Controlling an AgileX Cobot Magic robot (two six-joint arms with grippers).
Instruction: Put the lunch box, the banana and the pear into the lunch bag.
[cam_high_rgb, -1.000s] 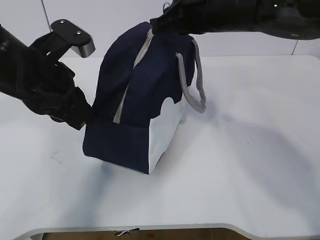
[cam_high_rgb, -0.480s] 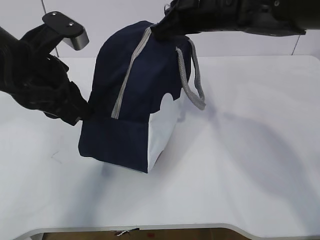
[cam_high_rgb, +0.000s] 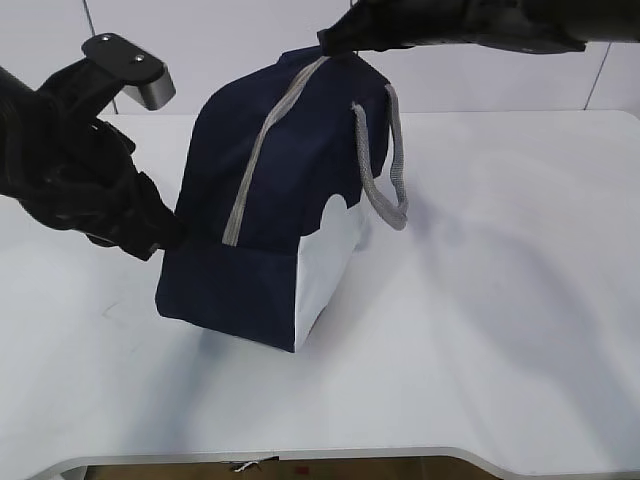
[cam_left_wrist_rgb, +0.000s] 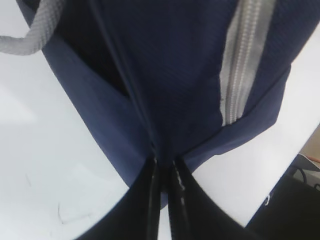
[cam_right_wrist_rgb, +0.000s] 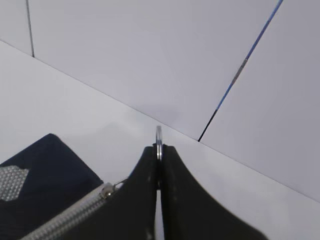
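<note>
The big blue lunch bag (cam_high_rgb: 265, 200) stands on the white tabletop (cam_high_rgb: 480, 330), a bit left of the middle. Its white side panel (cam_high_rgb: 325, 265) faces the front right. A grey zipper (cam_high_rgb: 262, 150) runs up the front of the bag to the top, and it looks zipped shut. A grey strap handle (cam_high_rgb: 388, 160) hangs down on the right side of the bag.

The left end effector (cam_left_wrist_rgb: 164, 167) is squeezed shut on a fold of the blue cloth, low on the left end of the bag. Its two black fingers (cam_left_wrist_rgb: 150, 200) are pressed close with the cloth between them.

The right end effector (cam_right_wrist_rgb: 159, 150) is up at the top of the bag. It is closed tight on the ring zip pull (cam_right_wrist_rgb: 159, 137), and the silver ring pokes out above its tips. The zipper slider (cam_right_wrist_rgb: 106, 190) sits just beside it, at the end of the zipper
</note>
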